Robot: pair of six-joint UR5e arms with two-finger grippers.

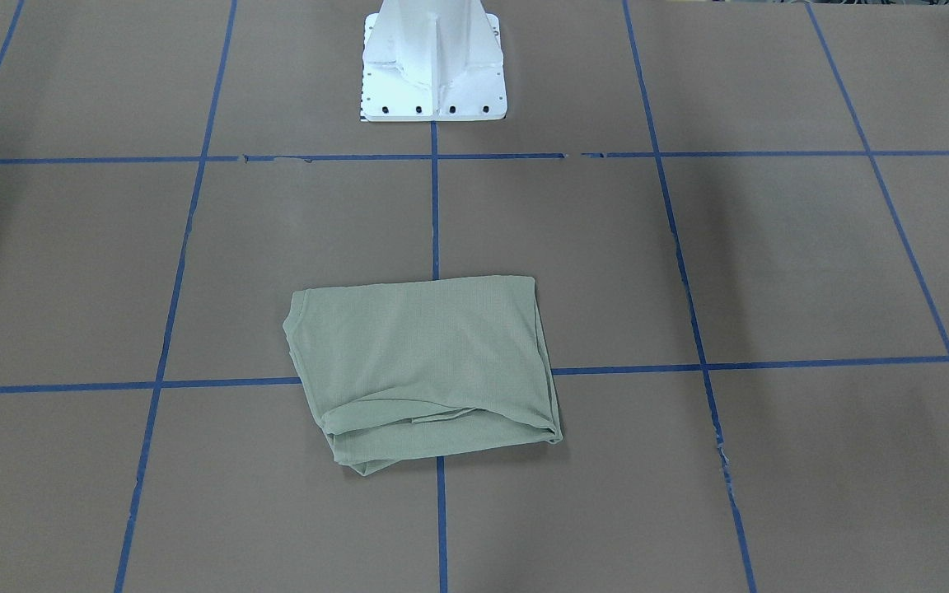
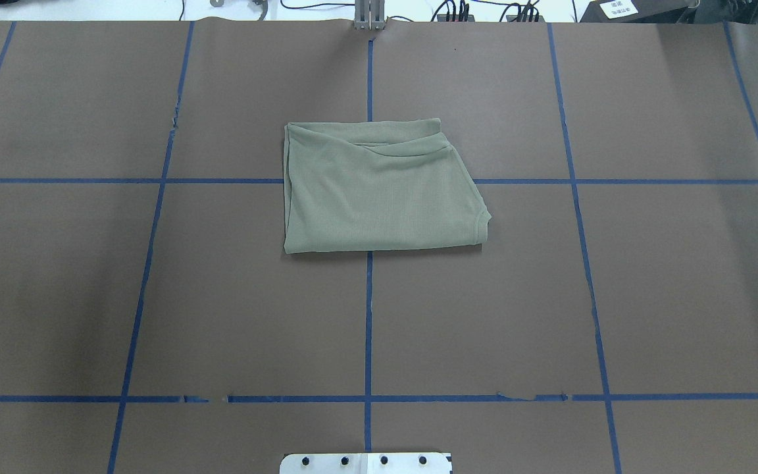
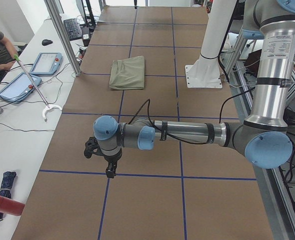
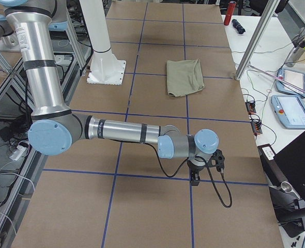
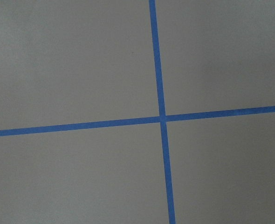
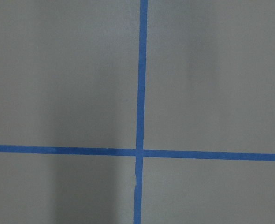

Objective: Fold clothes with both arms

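Brown paper covers the worktop (image 2: 649, 296), ruled into squares by blue tape (image 2: 368, 316). A white pedestal (image 1: 433, 66) stands at the robot's edge. The shirt (image 2: 379, 194) lies folded into a rough rectangle across the centre tape line, toward the far side from the pedestal. Its layered edges bunch along the far edge, and nothing is touching it.

The left arm (image 3: 187, 132) reaches out low over the worktop's left end, well apart from the shirt. Its left end effector (image 3: 109, 171) points down just above a tape line — I cannot tell whether it is spread or pressed together. The right arm (image 4: 121, 132) does likewise at the right end, and the right end effector (image 4: 195, 178) is equally unreadable. Both wrist views show only paper and a tape crossing.
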